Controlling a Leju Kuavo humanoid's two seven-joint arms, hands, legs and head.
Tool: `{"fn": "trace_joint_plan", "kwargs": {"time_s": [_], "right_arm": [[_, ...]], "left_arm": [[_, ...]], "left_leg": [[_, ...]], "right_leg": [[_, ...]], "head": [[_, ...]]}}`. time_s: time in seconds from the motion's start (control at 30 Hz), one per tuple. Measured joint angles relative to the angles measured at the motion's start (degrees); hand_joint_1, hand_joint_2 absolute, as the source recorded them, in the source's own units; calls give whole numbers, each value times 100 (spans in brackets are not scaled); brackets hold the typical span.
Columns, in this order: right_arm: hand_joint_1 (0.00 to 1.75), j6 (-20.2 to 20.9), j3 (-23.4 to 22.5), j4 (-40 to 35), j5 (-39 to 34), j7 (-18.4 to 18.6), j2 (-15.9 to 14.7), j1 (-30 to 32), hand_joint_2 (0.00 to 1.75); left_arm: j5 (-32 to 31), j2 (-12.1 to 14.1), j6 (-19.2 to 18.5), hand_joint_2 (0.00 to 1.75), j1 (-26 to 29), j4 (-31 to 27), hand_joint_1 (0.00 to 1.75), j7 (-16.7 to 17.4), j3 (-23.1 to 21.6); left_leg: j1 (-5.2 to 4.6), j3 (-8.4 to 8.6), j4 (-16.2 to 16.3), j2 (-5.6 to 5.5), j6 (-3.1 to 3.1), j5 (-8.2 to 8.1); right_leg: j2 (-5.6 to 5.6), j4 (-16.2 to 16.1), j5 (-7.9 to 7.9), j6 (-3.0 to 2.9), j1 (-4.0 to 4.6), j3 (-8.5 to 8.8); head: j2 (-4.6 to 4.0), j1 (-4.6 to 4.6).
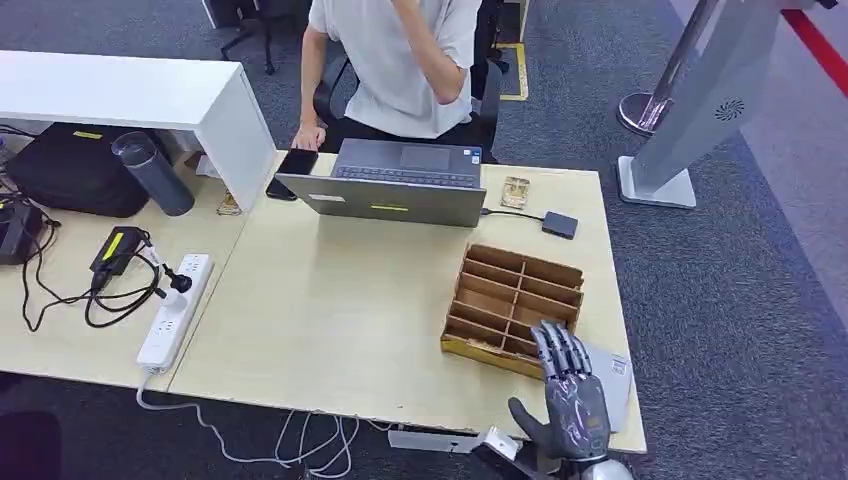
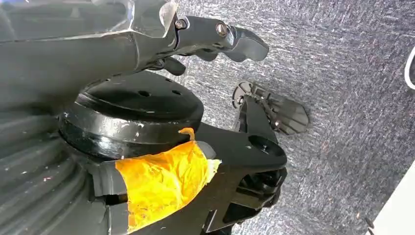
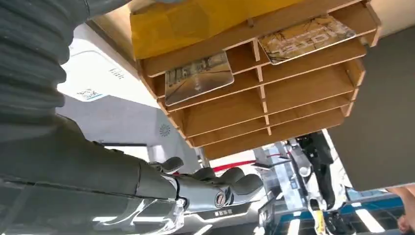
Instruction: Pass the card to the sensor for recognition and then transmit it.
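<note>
A wooden slotted rack [image 1: 515, 295] stands on the table's right side. In the right wrist view two picture cards [image 3: 198, 78] [image 3: 306, 36] lie in separate slots of the rack [image 3: 293, 88]. My right hand [image 1: 570, 395] hovers at the rack's near edge with fingers stretched out and close together, holding nothing; its fingers [image 3: 220, 183] show close up beneath the rack. A grey flat device [image 1: 615, 375] lies partly under that hand. Another card [image 1: 515, 190] lies beside the laptop. My left hand [image 2: 220, 36] hangs over the carpet with nothing in it.
A person sits behind an open laptop [image 1: 400, 185] at the table's far edge. A small dark box [image 1: 560, 223] on a cable lies right of the laptop. A power strip [image 1: 175, 310] and cables sit at the left. A white kiosk stand [image 1: 700, 110] rises at the right.
</note>
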Motion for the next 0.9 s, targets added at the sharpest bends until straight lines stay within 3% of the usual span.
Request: {"fn": "trace_joint_plan", "kwargs": {"time_s": [0.9], "right_arm": [[0, -11, -247, 656, -140, -114, 352, -310, 175]], "left_arm": [[0, 0, 0, 175, -5, 0, 0, 68, -15]], "left_leg": [[0, -1, 0, 0, 0, 0]], "right_leg": [[0, 0, 0, 0, 0, -1]], "head": [[0, 0]]}}
